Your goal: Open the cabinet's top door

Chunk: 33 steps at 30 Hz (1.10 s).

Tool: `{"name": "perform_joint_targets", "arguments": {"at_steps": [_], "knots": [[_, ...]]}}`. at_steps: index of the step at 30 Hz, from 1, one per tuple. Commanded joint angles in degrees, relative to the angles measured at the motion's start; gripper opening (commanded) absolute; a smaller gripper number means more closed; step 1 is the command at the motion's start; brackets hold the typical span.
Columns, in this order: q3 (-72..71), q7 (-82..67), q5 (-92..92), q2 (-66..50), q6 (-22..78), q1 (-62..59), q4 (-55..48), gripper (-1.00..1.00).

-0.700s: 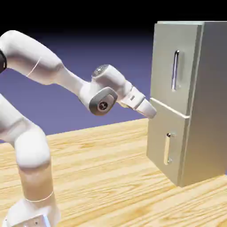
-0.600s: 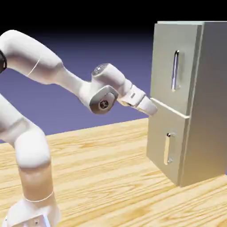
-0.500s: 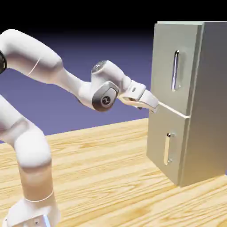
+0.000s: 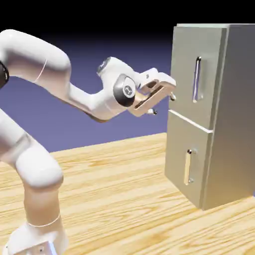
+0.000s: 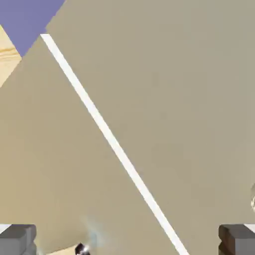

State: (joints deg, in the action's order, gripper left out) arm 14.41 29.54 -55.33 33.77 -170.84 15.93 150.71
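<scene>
Gripper (image 4: 164, 104) hanging wide open, holding nothing, just beside the cabinet (image 4: 234, 114) | top door (image 4: 191, 69) sitting shut (handle (image 4: 197, 79) untouched) | lower door (image 4: 187, 162) lying below.

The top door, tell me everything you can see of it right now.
The top door is the taller upper panel of the cabinet, flat, grey and metallic-looking, shut flush. A long vertical silver bar handle sits right of its middle. A pale seam divides it from the lower door. The open claw hovers off its left edge; contact isn't discernible.
</scene>
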Motion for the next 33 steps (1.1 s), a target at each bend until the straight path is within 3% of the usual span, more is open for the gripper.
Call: {"name": "perform_joint_targets", "arguments": {"at_steps": [1, 33], "knots": [[0.65, -0.58, -2.5, 0.05, 0.14, 0.69, -0.46, 0.0], [21.41, -19.2, -82.23, 1.66, 4.71, 22.65, -15.29, 0.0]]}}
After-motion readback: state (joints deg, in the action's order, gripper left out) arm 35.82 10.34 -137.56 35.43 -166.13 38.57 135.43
